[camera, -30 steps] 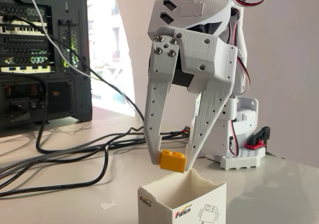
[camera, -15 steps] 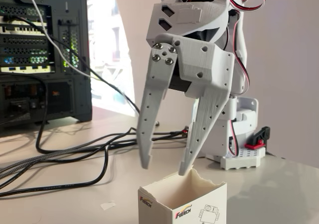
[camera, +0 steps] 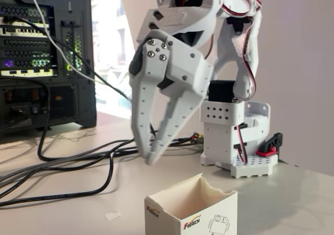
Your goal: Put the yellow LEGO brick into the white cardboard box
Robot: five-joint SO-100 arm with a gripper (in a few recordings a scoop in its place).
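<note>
Fixed view: gripper jaws look nearly together at the tips and pinch nothing, white cardboard box sits below and right of them, yellow LEGO brick unseen, likely inside, so drop probably done.

Matt white printed plastic on the gripper, faint layer ridges showing, shiny metal screws near its top. The white cardboard box looks smooth and matt, its torn rim ragged. Black cables, some braided, cross the smooth pale table.
</note>
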